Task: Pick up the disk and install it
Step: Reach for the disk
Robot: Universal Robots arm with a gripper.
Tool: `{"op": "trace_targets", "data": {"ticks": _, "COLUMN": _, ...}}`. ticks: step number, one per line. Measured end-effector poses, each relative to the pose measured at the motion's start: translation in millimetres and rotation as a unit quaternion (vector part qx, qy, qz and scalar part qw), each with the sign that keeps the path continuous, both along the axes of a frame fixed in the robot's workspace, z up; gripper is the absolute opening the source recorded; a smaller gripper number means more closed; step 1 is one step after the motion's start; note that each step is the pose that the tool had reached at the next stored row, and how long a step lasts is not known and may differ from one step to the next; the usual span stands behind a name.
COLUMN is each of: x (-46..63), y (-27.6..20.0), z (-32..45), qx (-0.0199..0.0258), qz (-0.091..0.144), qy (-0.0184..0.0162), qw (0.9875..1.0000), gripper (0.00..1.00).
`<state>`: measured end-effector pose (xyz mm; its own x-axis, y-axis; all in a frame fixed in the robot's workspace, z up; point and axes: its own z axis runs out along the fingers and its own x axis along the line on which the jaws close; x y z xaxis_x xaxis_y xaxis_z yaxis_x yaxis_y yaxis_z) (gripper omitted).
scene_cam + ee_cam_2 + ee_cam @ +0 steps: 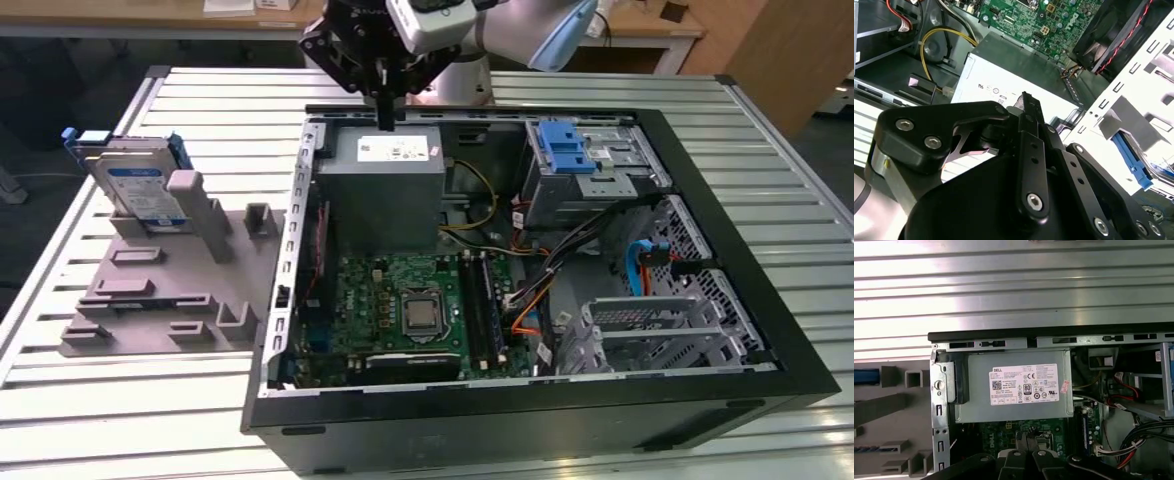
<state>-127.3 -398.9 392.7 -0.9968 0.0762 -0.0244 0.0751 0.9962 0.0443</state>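
The jaws are closed on nothing, fingertips pressed together. The gripper [386, 112] hangs over the far end of the grey power supply box [384, 190], at the far edge of the open computer case [534, 425]. Inside the case lie that box, a green motherboard [387, 300], bundled cables [574, 245] and a drive bay with a blue latch [567, 150]. The disk [140, 185] stands upright in a slot of the grey holder [147, 290], outside the case. It is toward the far corner of the surface [134, 400] on the exterior view's left.

Open air surrounds the disk [139, 188] in its grey holder [147, 300]; the case wall [296, 230] apparently separates it from the claw [386, 120].
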Motion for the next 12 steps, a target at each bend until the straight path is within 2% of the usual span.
{"op": "trace_targets", "data": {"ticks": 12, "x": -3.1, "y": 0.1, "z": -2.1, "qx": 0.0000, "qz": 0.000, "qy": 0.0001, "qw": 1.0000, "gripper": 0.11}}
